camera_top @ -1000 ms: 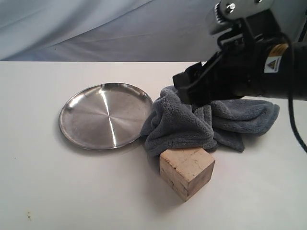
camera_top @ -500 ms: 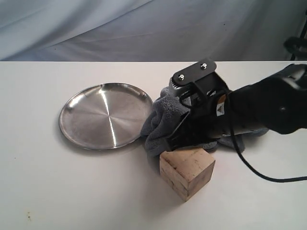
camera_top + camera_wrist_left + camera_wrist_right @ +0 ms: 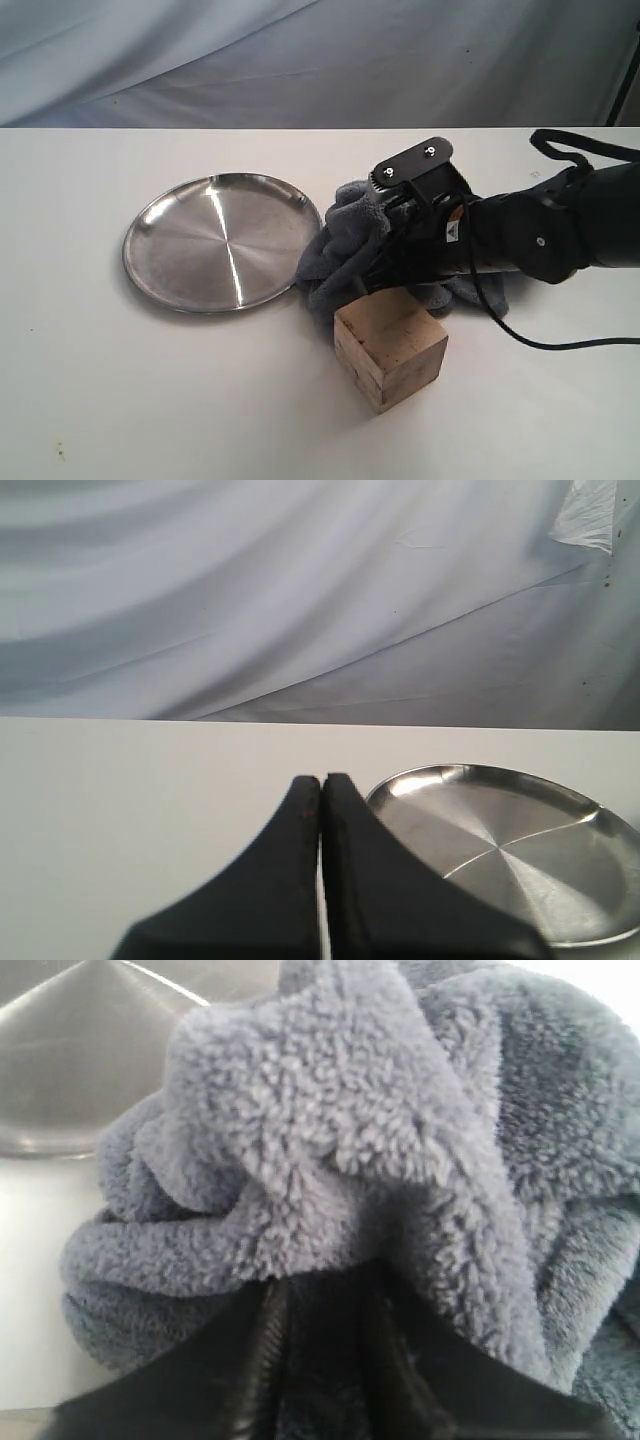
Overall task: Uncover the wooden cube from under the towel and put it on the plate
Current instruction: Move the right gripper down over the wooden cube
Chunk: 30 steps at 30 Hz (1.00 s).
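The wooden cube (image 3: 390, 345) stands uncovered on the white table, its back top edge touching the towel (image 3: 345, 250). The grey-blue towel lies bunched between the cube and the steel plate (image 3: 215, 240), its left edge touching the plate's rim. My right gripper (image 3: 375, 275) is low over the towel with its tips buried in the cloth. In the right wrist view the right gripper (image 3: 325, 1300) is shut on a fold of the towel (image 3: 340, 1130), with the plate (image 3: 80, 1050) behind. My left gripper (image 3: 322, 785) is shut and empty, with the plate (image 3: 520, 850) beside it.
A pale draped cloth backdrop (image 3: 250, 60) runs behind the table's far edge. The right arm's black cable (image 3: 560, 345) loops over the table to the right of the cube. The left arm does not show in the exterior view.
The right arm came down from above onto the towel and its jaws closed on a fold. The towel bunched up slightly and the cube shifted a little.
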Tool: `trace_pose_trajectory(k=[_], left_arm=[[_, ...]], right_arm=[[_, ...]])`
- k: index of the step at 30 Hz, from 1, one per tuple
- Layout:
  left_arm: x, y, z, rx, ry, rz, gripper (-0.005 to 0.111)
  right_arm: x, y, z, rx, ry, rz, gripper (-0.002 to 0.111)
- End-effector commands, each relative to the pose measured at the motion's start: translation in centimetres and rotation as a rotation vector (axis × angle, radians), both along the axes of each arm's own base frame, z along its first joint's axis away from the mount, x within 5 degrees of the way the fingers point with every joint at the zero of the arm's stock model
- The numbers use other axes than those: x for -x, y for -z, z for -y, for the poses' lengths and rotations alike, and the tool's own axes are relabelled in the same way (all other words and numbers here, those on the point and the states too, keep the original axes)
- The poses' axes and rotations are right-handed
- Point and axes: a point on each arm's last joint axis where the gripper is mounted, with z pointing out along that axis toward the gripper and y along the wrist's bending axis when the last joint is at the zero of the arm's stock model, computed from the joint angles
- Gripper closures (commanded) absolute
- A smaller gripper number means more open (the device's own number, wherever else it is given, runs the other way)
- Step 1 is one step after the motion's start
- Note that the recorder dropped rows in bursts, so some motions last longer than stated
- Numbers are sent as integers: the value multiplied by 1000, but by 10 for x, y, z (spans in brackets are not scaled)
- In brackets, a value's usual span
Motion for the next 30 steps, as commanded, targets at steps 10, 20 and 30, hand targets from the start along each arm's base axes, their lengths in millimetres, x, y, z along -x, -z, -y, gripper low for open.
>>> trace_pose_trajectory(k=[10, 20, 30], left_arm=[[0, 1, 0, 2, 1, -1, 105], [0, 1, 0, 2, 1, -1, 105], [0, 1, 0, 2, 1, -1, 105]], right_arm=[[-13, -11, 27, -85, 161, 6, 76], [37, -86, 24, -111, 89, 12, 56], [73, -81, 2, 8, -45, -150, 20]])
